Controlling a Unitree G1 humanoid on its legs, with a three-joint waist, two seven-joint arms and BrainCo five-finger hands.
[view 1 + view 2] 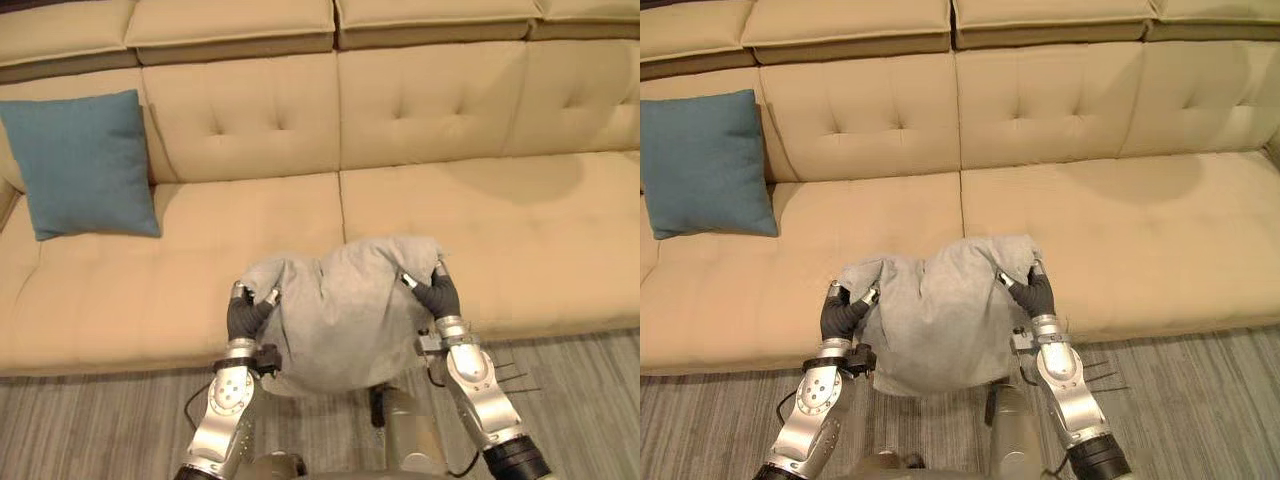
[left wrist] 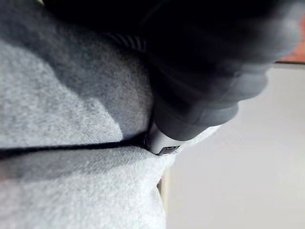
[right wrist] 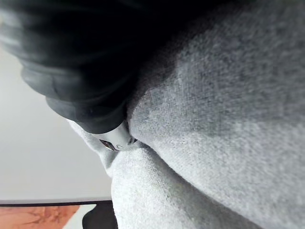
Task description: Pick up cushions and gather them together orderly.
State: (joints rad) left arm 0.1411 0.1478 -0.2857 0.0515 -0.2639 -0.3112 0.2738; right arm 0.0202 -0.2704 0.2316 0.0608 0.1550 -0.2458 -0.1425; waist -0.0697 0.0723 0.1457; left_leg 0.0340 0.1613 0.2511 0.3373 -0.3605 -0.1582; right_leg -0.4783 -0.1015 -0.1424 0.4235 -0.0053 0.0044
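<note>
Grey cushion (image 1: 345,320), clutched by left hand (image 1: 247,315), right hand (image 1: 438,296)

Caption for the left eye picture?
The left hand and right hand hold grey cushion; blue cushion rests on sofa.

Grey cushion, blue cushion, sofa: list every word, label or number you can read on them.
None can be read: no print, tag or number shows on the grey cushion, gripped at its sides by the left hand and the right hand.
None on the blue cushion or the beige sofa either.
</note>
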